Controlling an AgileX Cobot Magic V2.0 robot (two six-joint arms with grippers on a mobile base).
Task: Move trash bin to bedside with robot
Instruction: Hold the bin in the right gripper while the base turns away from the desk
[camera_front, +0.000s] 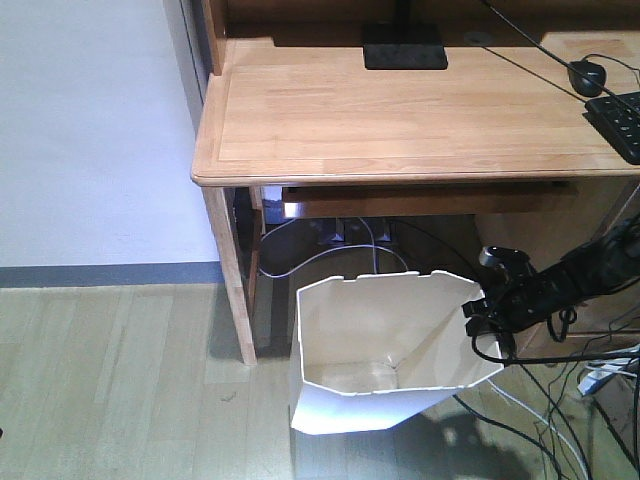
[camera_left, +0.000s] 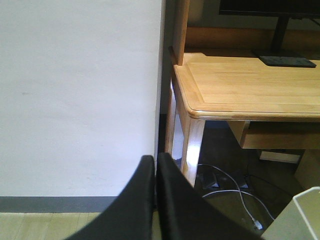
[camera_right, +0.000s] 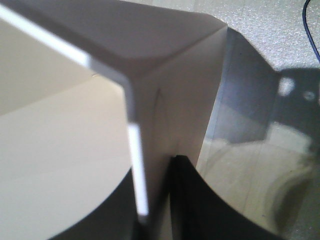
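The trash bin (camera_front: 372, 335) sits on the floor just before the bench's (camera_front: 400, 120) front edge. The right gripper (camera_front: 480, 305) is the nearer one: its jaws pinch the bin's right rim wall, one inside and one outside. The left gripper (camera_left: 156, 167) hangs empty beside the bench, jaws together. No bed shows, and no writing is legible

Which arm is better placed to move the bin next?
Right: the right gripper clamps the trash bin rim between its fingers. The left gripper is shut, facing the wall, off the bin.
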